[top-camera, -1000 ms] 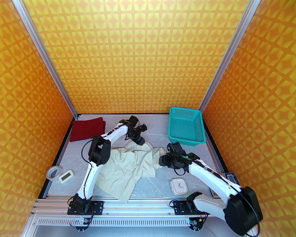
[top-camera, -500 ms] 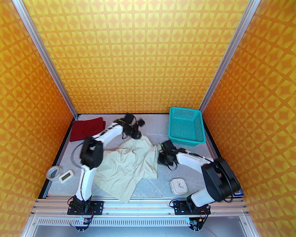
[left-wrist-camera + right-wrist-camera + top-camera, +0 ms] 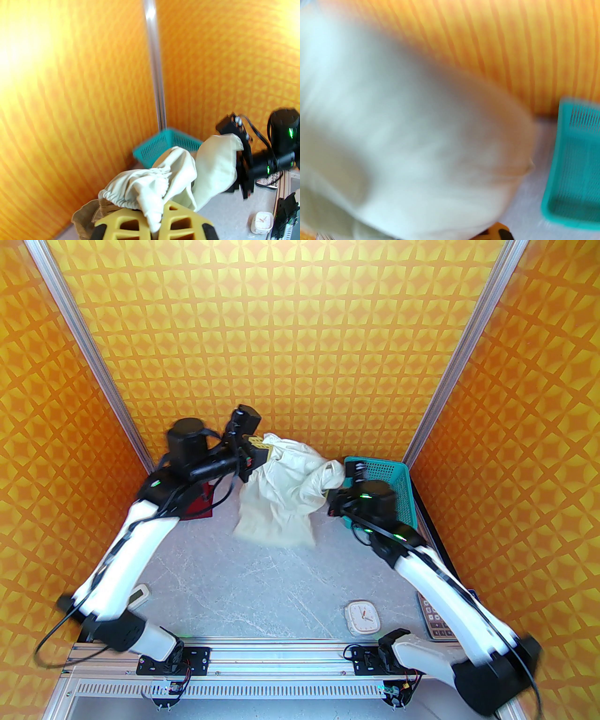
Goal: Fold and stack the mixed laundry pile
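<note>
Garments: two, one pair of cream shorts point(image 3: 281, 493) and one dark red shirt point(image 3: 199, 511) at the far left.
Baskets: one teal basket point(image 3: 379, 460), far right.
Clocks: one white clock point(image 3: 363, 617), near right.
Calculators: one calculator point(image 3: 436, 622), at the right edge.
Small gadgets: one white gadget point(image 3: 139, 594), near left, partly hidden.
Arms: two, the left arm point(image 3: 136, 540) and the right arm point(image 3: 431, 577).
Pincers: two, the left pincer point(image 3: 267, 452) and the right pincer point(image 3: 346, 478), one per arm.
Desks: one desk point(image 3: 281, 587).
Metal posts: two, the left post point(image 3: 93, 362) and the right post point(image 3: 454, 362).

teal basket point(image 3: 389, 464), white clock point(image 3: 363, 617), calculator point(image 3: 431, 622)
</note>
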`<state>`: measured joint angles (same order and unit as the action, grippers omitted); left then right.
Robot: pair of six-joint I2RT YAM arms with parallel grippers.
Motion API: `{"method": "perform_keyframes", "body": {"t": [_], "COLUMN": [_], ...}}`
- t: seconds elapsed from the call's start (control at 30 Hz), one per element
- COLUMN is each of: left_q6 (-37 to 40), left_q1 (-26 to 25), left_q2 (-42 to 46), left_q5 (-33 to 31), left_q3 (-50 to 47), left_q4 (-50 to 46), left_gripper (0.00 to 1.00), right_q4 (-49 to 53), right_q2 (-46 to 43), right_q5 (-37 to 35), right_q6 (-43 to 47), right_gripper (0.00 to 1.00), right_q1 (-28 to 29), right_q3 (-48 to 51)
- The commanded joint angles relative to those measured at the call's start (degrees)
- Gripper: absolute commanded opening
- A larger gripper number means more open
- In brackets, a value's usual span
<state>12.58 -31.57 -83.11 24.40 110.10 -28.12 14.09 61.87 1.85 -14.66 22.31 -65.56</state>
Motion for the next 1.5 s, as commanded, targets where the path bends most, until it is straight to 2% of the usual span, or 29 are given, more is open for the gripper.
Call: {"method": "perform_keyframes", "body": {"t": [0.0,0.1,0.13,0.2,0.3,0.4,0.63,0.77,0.87,1.0,1.2,1.33,1.47], "left_q6": [7.4,8.0,8.4,8.5,7.7,6.2,3.9,2.9,2.2,1.4,1.6,1.7,1.4], "left_q1": [-3.3,-3.6,-3.5,-3.5,-3.4,-3.4,-2.9,-2.5,-1.7,-1.4,-1.3,-1.3,-1.2], "left_q2": [7.1,8.9,8.8,8.3,7.1,4.9,-1.2,-3.0,-4.1,-5.1,-5.2,-5.1,-5.0], "left_q5": [-4.1,-8.0,-9.3,-11.8,-13.5,-14.8,-18.6,-18.9,-18.9,-18.9,-18.9,-18.8,-18.9], "left_q3": [-1.4,-0.4,-0.5,-1.2,-3.9,-6.1,-6.2,-7.0,-8.4,-9.7,-10.2,-10.3,-10.2], "left_q4": [0.9,-2.7,-3.8,-5.0,-4.7,-4.2,-6.2,-6.6,-6.1,-5.4,-4.9,-5.3,-5.6], "left_gripper": [0.0,0.0,0.0,0.0,0.0,0.0,0.0,0.0,0.0,0.0,0.0,0.0,0.0], "right_q4": [2.3,9.1,12.5,17.6,18.1,18.1,30.6,31.8,28.4,18.0,2.7,-12.8,-27.0], "right_q2": [-6.2,-7.2,-6.6,-5.4,-5.3,-6.2,-7.1,-7.9,-8.5,-6.5,-0.9,9.4,20.8], "right_q5": [-0.7,-3.2,-3.4,-2.6,3.9,6.0,-5.8,-2.9,1.8,11.8,4.4,4.3,4.3], "right_q6": [3.9,4.1,3.9,2.3,-1.1,-4.3,-6.7,-8.5,-10.0,-12.5,-4.5,0.7,6.9], "right_gripper": [0.0,0.0,0.08,0.29,0.51,0.58,0.71,0.72,0.72,0.73,0.78,0.72,0.7], "right_q1": [-0.2,-0.2,-0.2,-0.2,-0.2,-0.2,-0.7,-1.1,-1.1,-0.6,2.1,3.5,7.7], "right_q3": [-3.5,-7.5,-8.9,-10.2,-6.0,-0.4,3.5,6.5,11.0,19.2,28.3,30.3,29.0]}}
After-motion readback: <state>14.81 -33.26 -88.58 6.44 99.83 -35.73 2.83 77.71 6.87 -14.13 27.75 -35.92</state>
